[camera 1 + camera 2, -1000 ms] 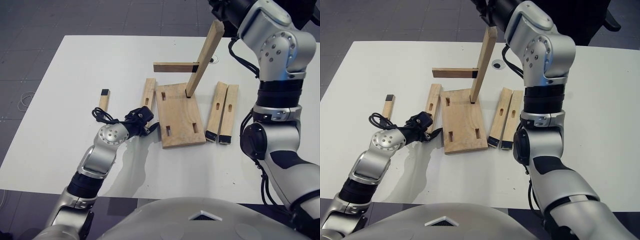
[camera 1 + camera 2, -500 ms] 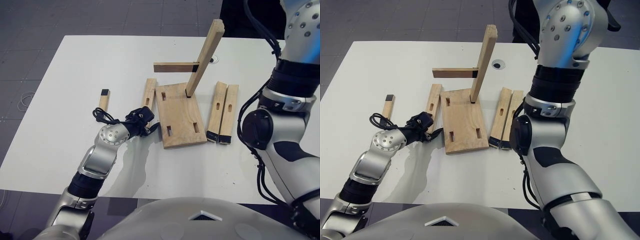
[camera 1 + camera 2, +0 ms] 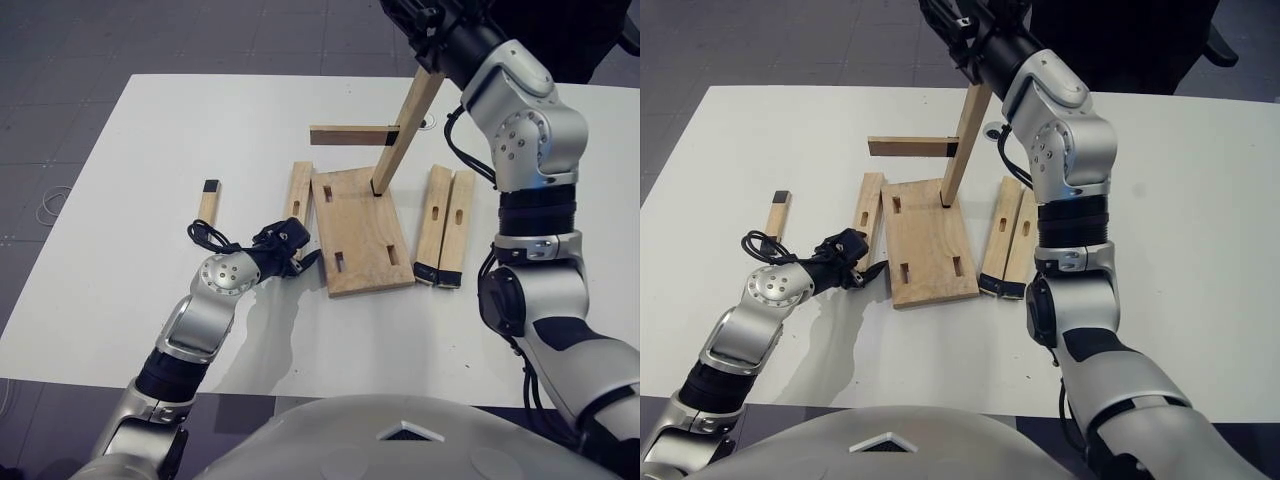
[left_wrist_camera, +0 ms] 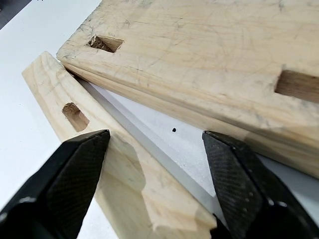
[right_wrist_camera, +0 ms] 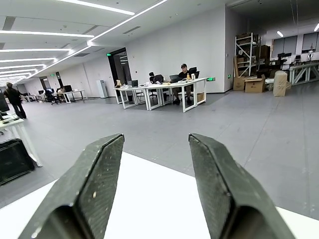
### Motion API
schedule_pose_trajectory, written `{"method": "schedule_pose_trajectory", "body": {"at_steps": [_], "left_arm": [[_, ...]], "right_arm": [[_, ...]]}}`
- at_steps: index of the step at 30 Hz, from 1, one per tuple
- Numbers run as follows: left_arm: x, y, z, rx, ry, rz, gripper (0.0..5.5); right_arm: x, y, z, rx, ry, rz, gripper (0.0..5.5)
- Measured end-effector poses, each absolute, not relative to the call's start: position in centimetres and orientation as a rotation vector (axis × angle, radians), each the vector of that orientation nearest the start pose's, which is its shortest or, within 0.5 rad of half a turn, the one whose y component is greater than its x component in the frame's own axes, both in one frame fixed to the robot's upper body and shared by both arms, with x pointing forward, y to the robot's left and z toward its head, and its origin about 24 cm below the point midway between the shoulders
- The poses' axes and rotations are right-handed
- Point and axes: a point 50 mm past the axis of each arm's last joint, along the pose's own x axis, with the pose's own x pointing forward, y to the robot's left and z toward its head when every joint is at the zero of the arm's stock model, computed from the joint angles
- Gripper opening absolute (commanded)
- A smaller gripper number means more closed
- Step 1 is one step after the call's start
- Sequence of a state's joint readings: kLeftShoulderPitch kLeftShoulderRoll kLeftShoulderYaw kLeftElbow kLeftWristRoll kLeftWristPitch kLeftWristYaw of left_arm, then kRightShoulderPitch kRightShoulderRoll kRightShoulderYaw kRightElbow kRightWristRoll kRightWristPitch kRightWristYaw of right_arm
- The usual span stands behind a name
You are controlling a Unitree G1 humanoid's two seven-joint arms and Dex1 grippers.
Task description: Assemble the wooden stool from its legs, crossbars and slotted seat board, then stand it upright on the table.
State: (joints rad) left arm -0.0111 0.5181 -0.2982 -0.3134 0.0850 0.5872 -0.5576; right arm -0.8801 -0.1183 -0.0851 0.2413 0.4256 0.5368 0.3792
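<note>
The slotted seat board lies flat mid-table. One leg stands tilted in its far right slot, with a crossbar sticking out to the left. My right gripper hovers at that leg's top end, open, with no wood between its fingers. A loose leg lies along the board's left edge. My left gripper is low over the near end of that leg, open, one finger on each side of the gap between leg and board.
Two more legs lie side by side right of the board. A short crossbar lies alone at the left. The white table has free room at the left and along its front edge.
My right arm lifted up and away from the standing leg, then came back down to its top end. The left gripper has stayed by the loose leg.
</note>
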Motion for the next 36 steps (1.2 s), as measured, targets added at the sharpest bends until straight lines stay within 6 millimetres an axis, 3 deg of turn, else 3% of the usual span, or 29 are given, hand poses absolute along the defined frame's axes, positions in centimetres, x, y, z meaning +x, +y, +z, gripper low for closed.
{"method": "schedule_pose_trajectory", "body": {"at_steps": [3,9,14,19,21,23,24,27,30,32,36], "left_arm": [[22.6,15.5,4.4,0.533,0.476,-0.722,3.44],[22.6,15.5,4.4,0.533,0.475,-0.723,3.44],[22.7,15.6,4.4,0.531,0.474,-0.719,3.44],[23.0,16.1,4.7,0.525,0.465,-0.678,3.44],[23.1,16.2,4.8,0.522,0.459,-0.665,3.44],[23.4,17.0,5.3,0.528,0.450,-0.632,3.44],[23.5,17.3,5.7,0.529,0.439,-0.617,3.44],[23.7,17.7,6.6,0.532,0.407,-0.599,3.44],[23.6,18.1,7.4,0.533,0.384,-0.569,3.44],[23.5,18.3,7.6,0.528,0.370,-0.535,3.44],[23.7,18.3,7.9,0.521,0.334,-0.495,3.44]], "right_arm": [[35.9,-8.7,23.1,0.278,-0.127,0.695,2.39],[34.3,-9.8,29.9,0.321,-0.340,0.701,2.39],[33.3,-12.9,31.0,0.286,-0.398,0.659,2.39],[33.3,-19.9,26.5,0.217,-0.251,0.433,2.39],[33.3,-21.3,25.0,0.177,-0.191,0.383,2.39],[33.2,-22.6,20.3,0.109,-0.014,0.346,2.39],[32.8,-22.9,17.3,0.084,0.097,0.340,2.39],[31.6,-23.0,12.8,0.061,0.265,0.346,2.39],[30.8,-23.3,11.6,0.056,0.302,0.337,2.39],[29.8,-23.3,11.4,0.040,0.289,0.321,2.72],[25.3,-22.2,9.7,-0.021,0.295,0.328,3.36]]}}
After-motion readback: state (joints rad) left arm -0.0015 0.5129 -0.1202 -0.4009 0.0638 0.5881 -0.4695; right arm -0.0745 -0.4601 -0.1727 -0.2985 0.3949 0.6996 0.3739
